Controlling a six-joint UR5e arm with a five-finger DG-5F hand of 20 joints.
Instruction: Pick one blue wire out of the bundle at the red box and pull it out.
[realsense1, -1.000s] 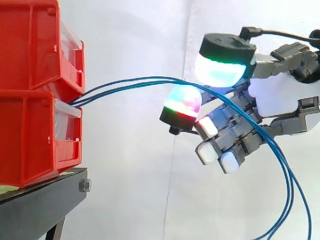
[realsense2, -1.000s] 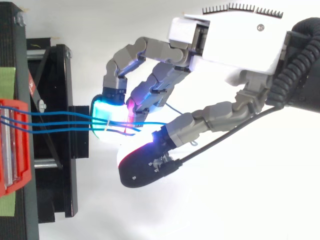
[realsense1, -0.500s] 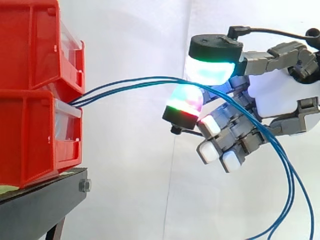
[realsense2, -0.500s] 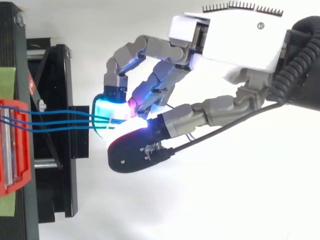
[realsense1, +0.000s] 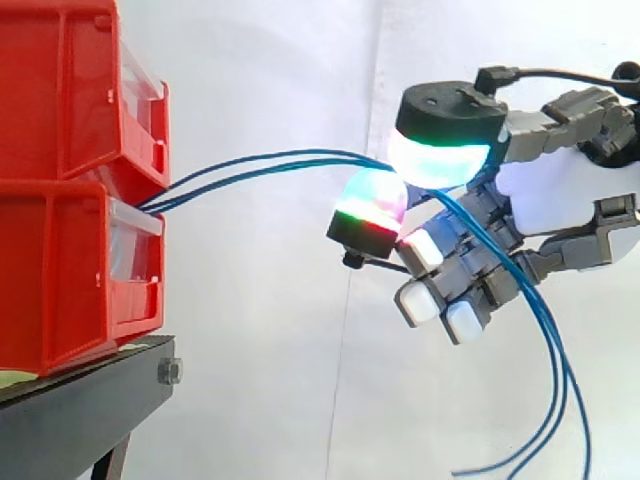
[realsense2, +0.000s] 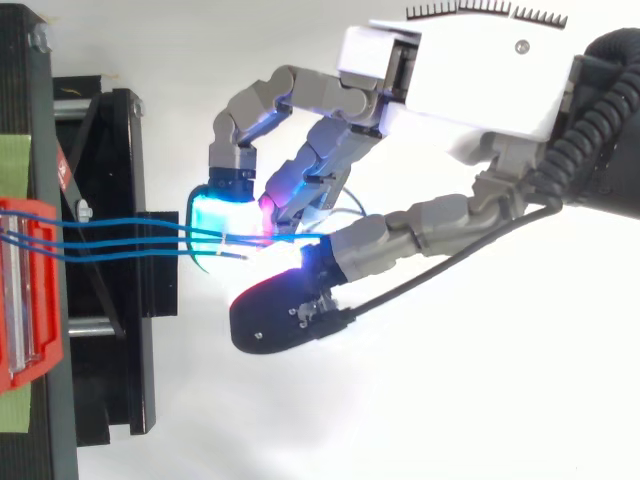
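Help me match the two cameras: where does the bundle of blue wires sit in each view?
Side view: the blue wires arch from the red bins at left to the hand, then hang down at lower right.
Top view: they run level from the left edge to the hand near the middle.
Shared landmark: the red bins.

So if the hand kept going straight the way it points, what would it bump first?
Probably the lower bin, where the wires come out; the hand's way there looks free otherwise.
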